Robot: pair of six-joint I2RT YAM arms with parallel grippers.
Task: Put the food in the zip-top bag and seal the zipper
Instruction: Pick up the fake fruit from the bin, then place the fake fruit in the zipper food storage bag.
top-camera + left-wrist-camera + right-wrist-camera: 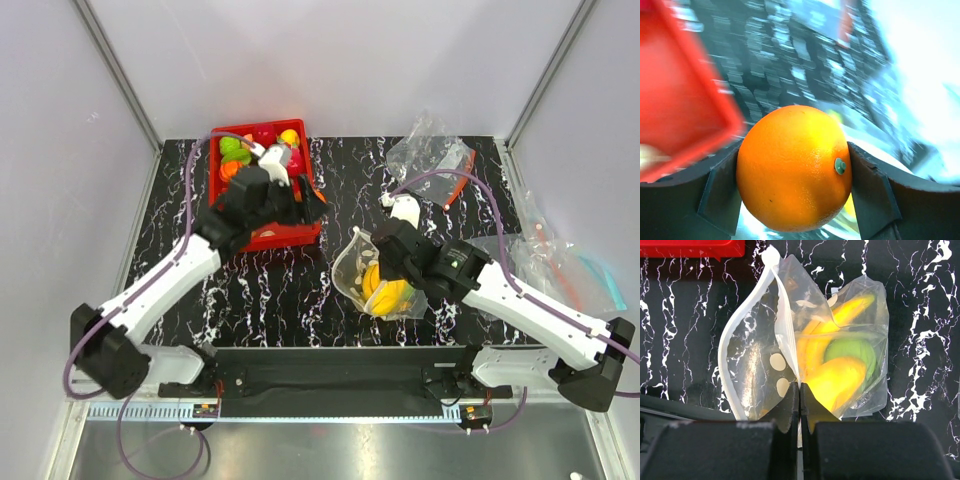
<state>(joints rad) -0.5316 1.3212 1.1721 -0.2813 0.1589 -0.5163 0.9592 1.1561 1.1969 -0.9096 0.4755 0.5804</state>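
**Orange gripped at the basket, dotted bag pinched at its mouth**

The zip-top bag (765, 365) is held up over the black marbled table (270, 290), just in front of the right arm and well apart from the red basket (290, 237). Its mouth gapes toward the basket. The whitish zipper (727, 355) curves along one lip of that opening. Through the clear plastic show a yellow banana bunch (850, 310), a green apple (855, 350) and a yellow oval fruit (837, 382), all packed against the closed end.

The right fingers (785, 412) are pressed together on the bag's other lip, pinching the plastic just beside the fruit.

The round orange (795, 167) is outside the bag. The left fingers (722, 190) clamp it from both sides, one pad on each flank, with a small green stem dot facing the wrist camera. In the top view the left arm reaches over the basket's near left corner. Only a bit of the orange itself can be made out there. Behind it the wrist view is blurred.

More toy fruit sits at the far end of the basket. Other clear bags (430, 160) lie at the far right of the table.
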